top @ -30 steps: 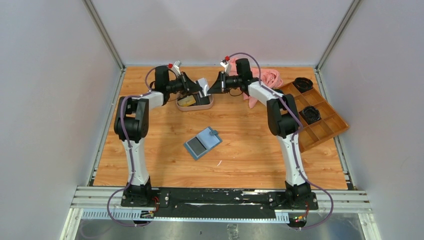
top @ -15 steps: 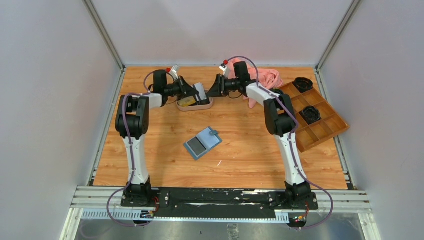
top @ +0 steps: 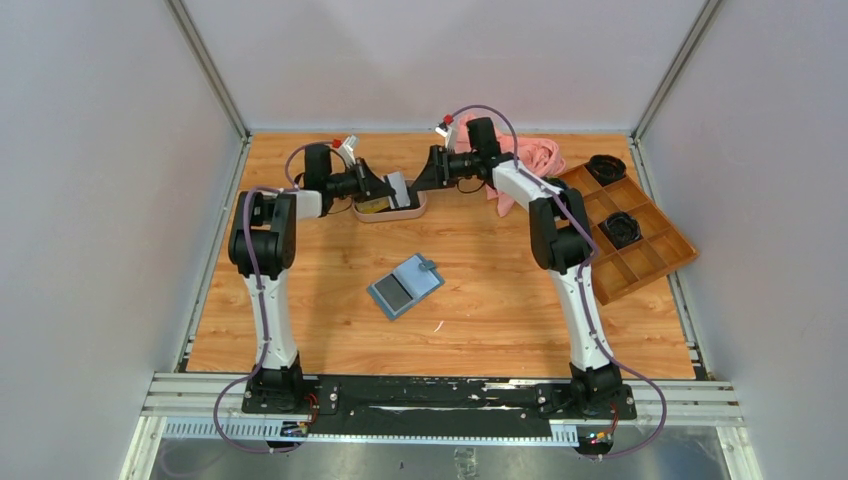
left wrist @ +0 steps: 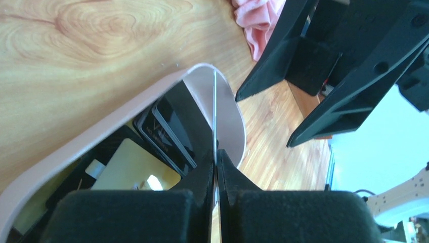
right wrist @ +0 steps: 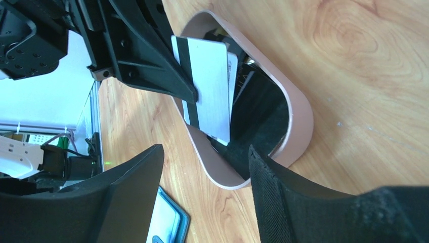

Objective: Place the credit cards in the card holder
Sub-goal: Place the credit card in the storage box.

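The left pincer is pinching a white-grey card by its edge above the tray at twelve o'clock. The right pincer is gaping, empty. The card holder is lying toward six o'clock. With so thin a grip, the card is risking a slip.

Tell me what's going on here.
The left gripper is pinching a white-grey credit card with a black stripe, held on edge over the oval pinkish tray, where more cards lie. The right gripper hangs open right beside it, holding nothing. The blue card holder lies open on the table, nearer the arm bases, with neither gripper at it.
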`<state>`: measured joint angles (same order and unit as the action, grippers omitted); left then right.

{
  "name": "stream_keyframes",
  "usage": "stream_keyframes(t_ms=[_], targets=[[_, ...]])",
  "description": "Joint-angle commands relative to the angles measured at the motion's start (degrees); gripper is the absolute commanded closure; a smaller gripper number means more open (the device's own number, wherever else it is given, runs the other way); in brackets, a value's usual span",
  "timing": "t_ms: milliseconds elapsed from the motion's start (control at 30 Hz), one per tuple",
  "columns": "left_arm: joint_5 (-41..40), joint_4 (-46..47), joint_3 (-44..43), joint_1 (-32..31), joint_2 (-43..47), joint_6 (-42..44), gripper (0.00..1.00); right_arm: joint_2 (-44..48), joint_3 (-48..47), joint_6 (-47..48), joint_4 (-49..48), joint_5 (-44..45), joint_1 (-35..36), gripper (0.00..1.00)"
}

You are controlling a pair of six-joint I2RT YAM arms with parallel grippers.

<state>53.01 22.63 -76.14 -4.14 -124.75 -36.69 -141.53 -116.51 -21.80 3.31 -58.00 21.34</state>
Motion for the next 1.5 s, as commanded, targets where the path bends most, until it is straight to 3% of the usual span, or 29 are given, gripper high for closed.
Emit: stream_keyframes(t_ms=[0, 300, 467, 667, 1467], targets=[[5.31, 0.31, 1.64, 1.06, 5.03, 8.16, 1.0, 3.15, -3.32, 5.48, 1.58, -4.28, -0.16, 0.33], [14.08, 0.3, 3.41, 1.33, 9.37, 18.36, 1.0, 4.07, -4.51, 1.62, -6.74, -10.47, -0.26, 0.33], [16.9, 0.22, 3.98, 1.26, 10.71, 21.59, 1.0, 5.41, -1.81, -8.88, -20.33, -13.72, -0.46, 0.34], [19.36, 0.22, 3.74, 1.1, 11.23, 21.82, 1.0, 4.81, -1.68, -15.88, -27.34, -14.63, -0.36, 0.39], [22.39, 0.09, 2.16, 1.13, 10.84, 20.26, 1.0, 2.64, -0.99, -12.78, -23.7, -17.23, 0.67, 0.56]])
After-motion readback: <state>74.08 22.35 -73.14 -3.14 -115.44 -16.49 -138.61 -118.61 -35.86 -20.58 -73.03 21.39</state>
